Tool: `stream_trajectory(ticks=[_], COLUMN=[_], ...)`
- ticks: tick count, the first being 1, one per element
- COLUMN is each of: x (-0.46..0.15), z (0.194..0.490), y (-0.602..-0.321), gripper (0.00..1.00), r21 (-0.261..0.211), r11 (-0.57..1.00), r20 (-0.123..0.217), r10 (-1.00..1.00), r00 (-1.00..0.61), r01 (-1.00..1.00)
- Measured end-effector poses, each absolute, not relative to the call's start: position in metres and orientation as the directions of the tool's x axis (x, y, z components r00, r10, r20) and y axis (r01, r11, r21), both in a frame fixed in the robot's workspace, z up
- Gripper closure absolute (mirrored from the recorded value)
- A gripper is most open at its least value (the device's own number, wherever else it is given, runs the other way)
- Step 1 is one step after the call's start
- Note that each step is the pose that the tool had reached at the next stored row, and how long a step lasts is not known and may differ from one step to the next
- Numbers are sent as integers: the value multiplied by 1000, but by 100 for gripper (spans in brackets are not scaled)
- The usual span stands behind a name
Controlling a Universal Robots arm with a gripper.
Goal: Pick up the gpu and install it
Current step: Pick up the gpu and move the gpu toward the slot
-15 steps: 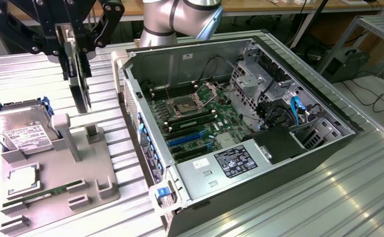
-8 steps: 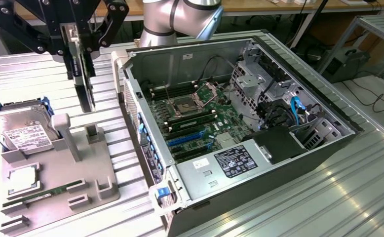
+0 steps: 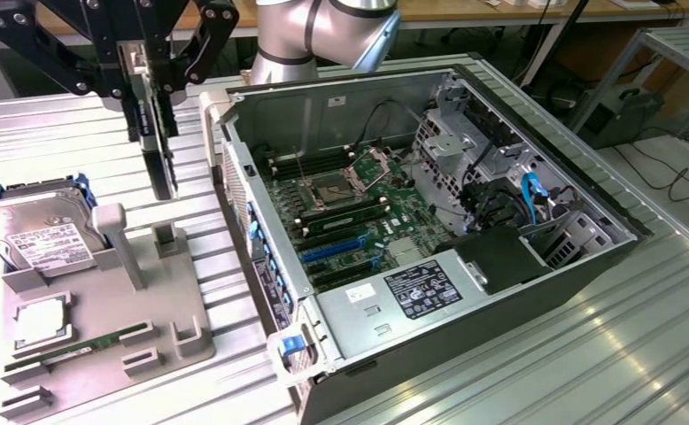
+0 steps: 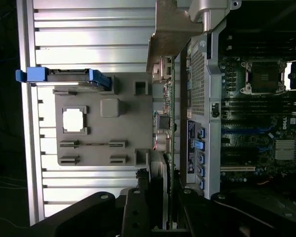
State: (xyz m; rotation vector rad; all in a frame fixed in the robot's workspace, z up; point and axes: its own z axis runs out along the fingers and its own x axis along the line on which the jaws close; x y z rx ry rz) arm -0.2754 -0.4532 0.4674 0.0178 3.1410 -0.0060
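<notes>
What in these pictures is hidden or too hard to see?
- gpu: nearly edge-on in both views, so its face detail is lost.
- pincer: upper part cut off by the exterior view's top edge.
- hard drive: label print too small to read, exterior view.

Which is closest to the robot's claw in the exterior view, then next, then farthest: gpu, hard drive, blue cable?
1. gpu: clamped in the gripper.
2. hard drive: on the tray, exterior view's left.
3. blue cable: inside the computer case, exterior view's right.
</notes>
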Motion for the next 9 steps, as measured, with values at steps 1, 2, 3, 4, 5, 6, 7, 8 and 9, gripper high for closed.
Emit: stream_trajectory(ticks=[1,2,3,4,5,6,7,8,9], x=[-275,-274,-274,-273,-273,-272,-272,-271,-271], z=[467,467,467,467,467,467,467,467,467], y=[-453,-453,-453,-453,-453,-453,-453,-453,-453], gripper=[73,73,73,73,73,73,73,73,73], r21=[-4,-4,-4,-4,-4,-4,-4,-4,-4], r11=[1000,1000,1000,1000,1000,1000,1000,1000,1000], r20=[-1,0,0,-1,-1,0,-1,-1,-1], r10=[11,11,11,11,11,11,11,11,11], r00=[-1000,-1000,-1000,-1000,-1000,-1000,-1000,-1000,-1000], r01=[11,11,11,11,11,11,11,11,11])
